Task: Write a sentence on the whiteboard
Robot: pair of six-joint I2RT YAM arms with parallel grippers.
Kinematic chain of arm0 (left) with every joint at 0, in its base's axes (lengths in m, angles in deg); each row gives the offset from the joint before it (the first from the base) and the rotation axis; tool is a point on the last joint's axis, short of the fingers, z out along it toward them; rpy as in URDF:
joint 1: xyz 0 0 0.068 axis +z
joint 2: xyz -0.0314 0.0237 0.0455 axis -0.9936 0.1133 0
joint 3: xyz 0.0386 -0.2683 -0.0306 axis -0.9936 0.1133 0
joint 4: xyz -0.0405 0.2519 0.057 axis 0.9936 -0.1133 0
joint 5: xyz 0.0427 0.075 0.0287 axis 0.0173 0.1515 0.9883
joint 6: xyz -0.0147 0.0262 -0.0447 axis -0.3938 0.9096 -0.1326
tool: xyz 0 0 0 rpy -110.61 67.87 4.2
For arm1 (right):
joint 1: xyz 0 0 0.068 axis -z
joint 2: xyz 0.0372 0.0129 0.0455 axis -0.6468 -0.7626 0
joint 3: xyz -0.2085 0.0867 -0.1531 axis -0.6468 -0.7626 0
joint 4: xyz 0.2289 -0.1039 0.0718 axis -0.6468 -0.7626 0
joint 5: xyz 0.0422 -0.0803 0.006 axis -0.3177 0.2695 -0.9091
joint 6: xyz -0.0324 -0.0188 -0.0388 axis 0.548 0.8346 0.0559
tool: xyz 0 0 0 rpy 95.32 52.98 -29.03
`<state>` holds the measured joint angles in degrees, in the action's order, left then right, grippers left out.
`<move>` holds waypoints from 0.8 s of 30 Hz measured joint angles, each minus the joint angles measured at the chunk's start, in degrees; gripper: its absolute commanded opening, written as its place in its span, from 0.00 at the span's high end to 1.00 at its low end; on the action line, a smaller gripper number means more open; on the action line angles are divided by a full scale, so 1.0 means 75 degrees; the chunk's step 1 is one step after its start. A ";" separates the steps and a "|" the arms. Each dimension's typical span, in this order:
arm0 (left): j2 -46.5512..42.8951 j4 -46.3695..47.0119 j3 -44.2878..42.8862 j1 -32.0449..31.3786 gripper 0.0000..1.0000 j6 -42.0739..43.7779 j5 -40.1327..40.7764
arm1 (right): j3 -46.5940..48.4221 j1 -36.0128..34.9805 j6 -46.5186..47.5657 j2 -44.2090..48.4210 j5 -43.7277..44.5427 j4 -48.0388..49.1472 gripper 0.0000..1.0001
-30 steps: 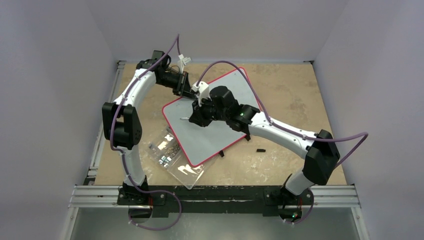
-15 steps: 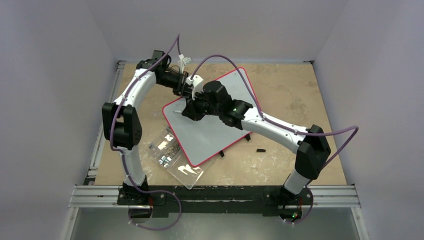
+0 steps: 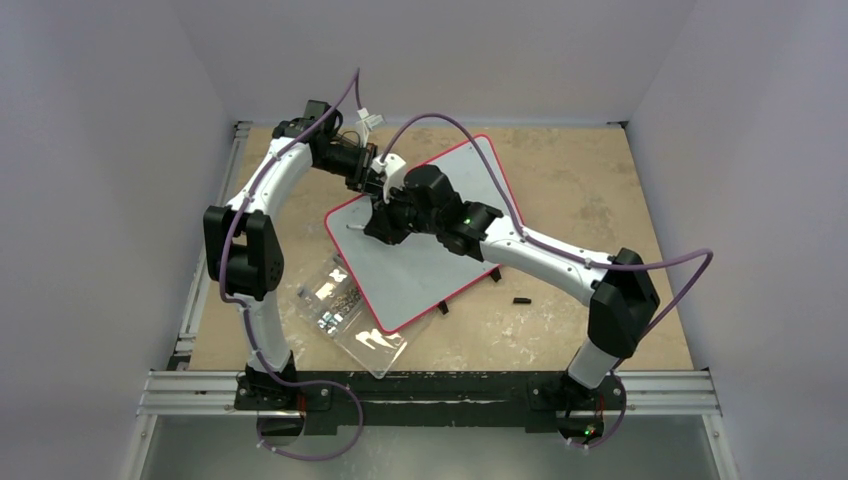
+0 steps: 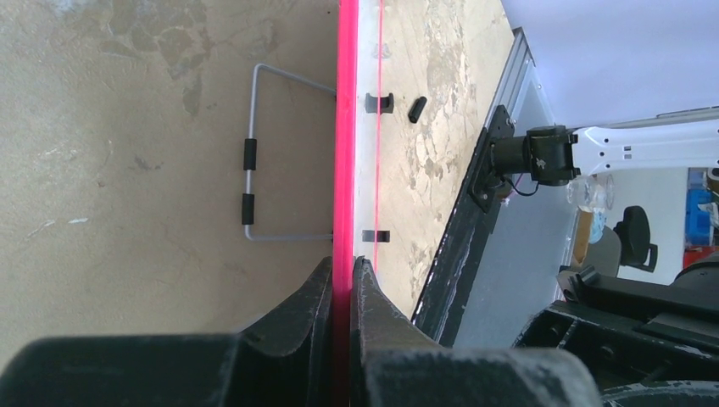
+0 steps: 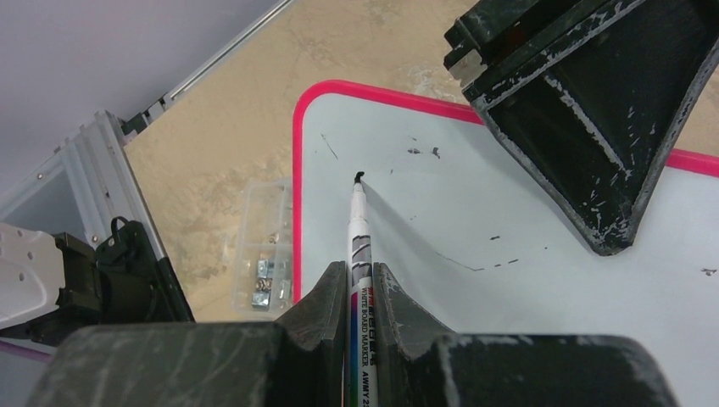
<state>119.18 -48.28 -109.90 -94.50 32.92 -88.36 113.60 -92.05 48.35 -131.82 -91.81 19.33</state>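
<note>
The whiteboard (image 3: 425, 280), white with a red rim, lies slanted across the middle of the table. My left gripper (image 4: 343, 263) is shut on its red rim (image 4: 345, 127) at the far-left edge. The right gripper (image 5: 359, 267) is shut on a whiteboard marker (image 5: 359, 237). The marker's black tip points down near the board's left corner, and its shadow meets the tip. In the top view the right gripper (image 3: 378, 226) hangs over that corner, close to the left gripper (image 3: 372, 180). The sentence is out of view; the whiteboard (image 5: 475, 229) shows only small dark specks and a faint line.
A clear plastic box of screws (image 3: 345, 312) lies against the board's near-left edge. A small black cap-like piece (image 3: 521, 299) rests on the table right of the board. A wire stand (image 4: 254, 153) shows under the board. The table's metal rail (image 3: 430, 392) runs along the front.
The right arm has moved slightly left and away from me, carrying the marker a little closer to the board's left corner. The left gripper has stayed clamped on the rim.
</note>
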 measured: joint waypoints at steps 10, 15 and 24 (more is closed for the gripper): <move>-0.0006 -0.0009 0.0000 -0.0003 1.00 0.0052 0.0006 | -0.1072 -0.0035 -0.0216 0.0557 -0.0070 0.0108 1.00; -0.0009 -0.0015 0.0000 -0.0003 1.00 0.0052 0.0003 | -0.1262 -0.0087 -0.0271 0.0662 -0.0073 0.0044 1.00; -0.0050 -0.0061 -0.0003 -0.0023 1.00 0.0052 0.0020 | -0.0933 -0.0093 -0.0277 0.0662 -0.0099 -0.0239 1.00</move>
<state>118.80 -48.74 -109.93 -94.67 33.32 -88.21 106.60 -92.75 46.28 -126.85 -92.55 17.54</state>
